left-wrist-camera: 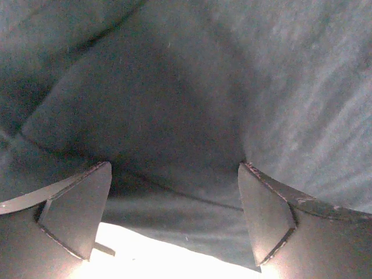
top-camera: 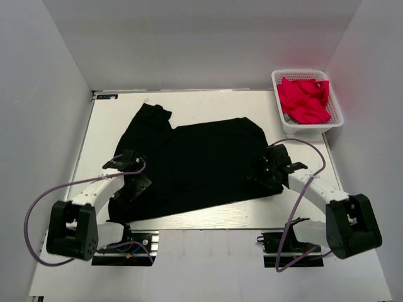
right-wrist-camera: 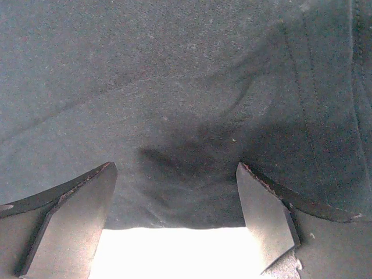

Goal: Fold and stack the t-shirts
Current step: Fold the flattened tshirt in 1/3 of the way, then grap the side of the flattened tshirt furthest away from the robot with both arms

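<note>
A black t-shirt (top-camera: 195, 163) lies spread on the white table, one sleeve reaching to the far left. My left gripper (top-camera: 133, 182) is open over its left edge; the left wrist view shows black cloth (left-wrist-camera: 174, 116) between and beyond the wide-apart fingers (left-wrist-camera: 81, 209). My right gripper (top-camera: 264, 171) is open over the shirt's right edge; the right wrist view shows the cloth (right-wrist-camera: 174, 104) and its straight edge between the spread fingers (right-wrist-camera: 264, 215). Pinkish-red t-shirts (top-camera: 304, 99) lie bunched in a basket.
A white basket (top-camera: 335, 119) stands at the back right of the table. Grey walls close in the table on the left, back and right. Purple cables loop beside both arm bases.
</note>
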`<state>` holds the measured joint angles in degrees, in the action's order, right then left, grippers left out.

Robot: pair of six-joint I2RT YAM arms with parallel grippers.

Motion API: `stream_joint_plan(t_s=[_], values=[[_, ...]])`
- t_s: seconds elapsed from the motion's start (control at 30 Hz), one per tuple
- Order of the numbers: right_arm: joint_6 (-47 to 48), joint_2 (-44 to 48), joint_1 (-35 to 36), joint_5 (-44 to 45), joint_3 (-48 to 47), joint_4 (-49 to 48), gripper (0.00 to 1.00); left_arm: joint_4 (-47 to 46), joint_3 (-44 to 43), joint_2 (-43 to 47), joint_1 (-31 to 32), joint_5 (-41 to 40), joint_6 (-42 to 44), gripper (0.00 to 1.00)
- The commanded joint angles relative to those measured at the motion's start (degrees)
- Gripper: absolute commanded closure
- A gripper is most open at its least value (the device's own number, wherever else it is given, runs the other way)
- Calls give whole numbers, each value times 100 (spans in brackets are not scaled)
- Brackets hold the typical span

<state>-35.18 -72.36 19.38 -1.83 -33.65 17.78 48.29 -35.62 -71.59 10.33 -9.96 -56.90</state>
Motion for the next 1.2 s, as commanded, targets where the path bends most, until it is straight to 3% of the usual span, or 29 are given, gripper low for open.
stream_joint_plan(t_s=[0.0,0.17,0.4,0.73,0.83,0.93,1.03,1.17], values=[[-43,431,110,-589,420,761,10,621,186,819,31,397,-418,0],[309,846,154,-433,-17,955,10,620,-120,1620,31,65,-348,0],[503,487,145,75,-1299,622,10,-363,-1806,1079,-101,-428,381,0],[863,-1394,93,1457,-3533,841,10,-891,-5312,-2646,-531,-262,1497,0],[916,-2182,49,1448,-4357,903,10,-892,-6657,-4083,-733,-121,1875,0],[1030,-2876,-30,1527,-5086,1112,10,-725,-8595,-5490,-795,20,2402,0],[1119,-3475,-83,1589,-5748,1341,10,-1066,-9504,-6295,-857,292,2895,0],[1267,-3952,-127,1554,-6101,1404,10,-1734,-9859,-6938,-857,635,3465,0]])
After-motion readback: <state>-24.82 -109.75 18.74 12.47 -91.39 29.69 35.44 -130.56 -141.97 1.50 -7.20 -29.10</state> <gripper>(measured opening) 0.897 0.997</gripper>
